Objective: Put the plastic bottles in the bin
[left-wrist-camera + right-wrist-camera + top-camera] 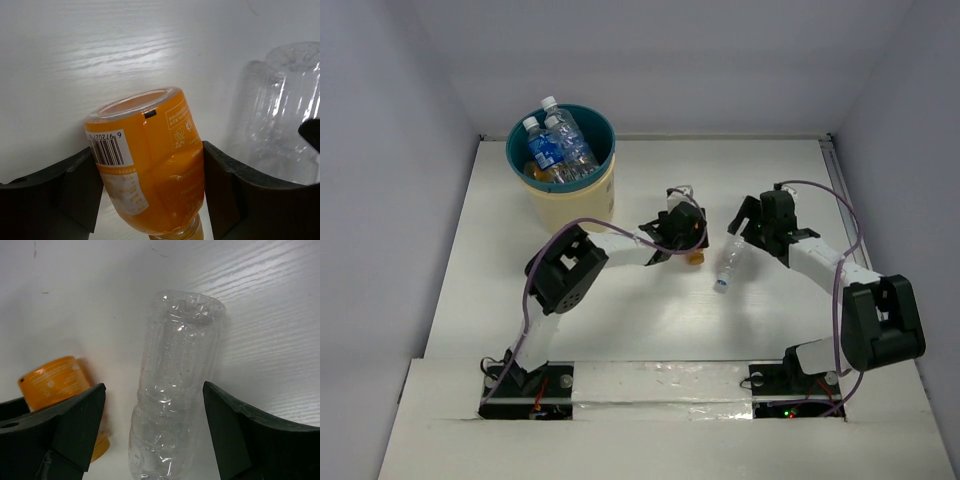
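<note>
Left gripper (149, 185) is seemingly clenching orange bottle (150, 150) crosswise, while right gripper (154, 395), released, is straddling clear bottle (180, 350) pointing upframe.

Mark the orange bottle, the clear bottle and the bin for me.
orange bottle (150, 170), left wrist view, labelled body.
clear bottle (175, 390), right wrist view, ribbed middle.
bin (588, 203), top view, cream outer wall.

Bright, even overhead light washes the white table (650, 300); shadows fall short and soft. Glare streaks the wood grain in both wrist views (the clear bottle (175, 390) glints too).
</note>
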`<state>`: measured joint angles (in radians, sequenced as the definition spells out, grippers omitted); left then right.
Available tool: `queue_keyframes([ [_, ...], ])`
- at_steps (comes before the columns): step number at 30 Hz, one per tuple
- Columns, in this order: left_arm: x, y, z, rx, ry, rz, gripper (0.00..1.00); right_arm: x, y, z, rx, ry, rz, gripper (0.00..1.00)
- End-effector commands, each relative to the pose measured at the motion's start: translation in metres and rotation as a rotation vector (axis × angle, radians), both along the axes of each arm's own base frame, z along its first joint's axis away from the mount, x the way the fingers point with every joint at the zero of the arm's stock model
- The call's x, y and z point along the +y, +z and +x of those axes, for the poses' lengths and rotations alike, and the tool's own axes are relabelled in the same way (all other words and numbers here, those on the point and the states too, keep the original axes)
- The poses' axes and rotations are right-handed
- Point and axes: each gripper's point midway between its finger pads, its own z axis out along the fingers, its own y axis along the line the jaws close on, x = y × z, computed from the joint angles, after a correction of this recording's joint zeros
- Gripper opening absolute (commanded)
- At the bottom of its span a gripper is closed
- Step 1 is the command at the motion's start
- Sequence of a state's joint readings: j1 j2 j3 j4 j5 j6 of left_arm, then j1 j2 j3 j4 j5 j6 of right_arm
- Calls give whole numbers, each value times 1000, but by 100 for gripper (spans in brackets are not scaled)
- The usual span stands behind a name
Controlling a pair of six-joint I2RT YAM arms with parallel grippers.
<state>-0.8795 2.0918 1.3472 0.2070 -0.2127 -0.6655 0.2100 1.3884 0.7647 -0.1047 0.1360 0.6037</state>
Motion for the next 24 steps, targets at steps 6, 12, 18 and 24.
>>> queue_keyframes([
  [6, 59, 75, -24, -121, 44, -51, 47, 11, -14, -2, 159, 145, -45, 86],
  [12, 87, 193, -42, -299, 44, -192, 47, 12, -24, -4, 255, 183, -73, 80],
  [18, 156, 293, -24, -495, 217, -136, 48, 22, -24, -5, 275, 251, -49, 56],
  [24, 237, 358, 14, -583, 379, -188, 49, 58, -6, -9, 166, 414, 105, 53],
])
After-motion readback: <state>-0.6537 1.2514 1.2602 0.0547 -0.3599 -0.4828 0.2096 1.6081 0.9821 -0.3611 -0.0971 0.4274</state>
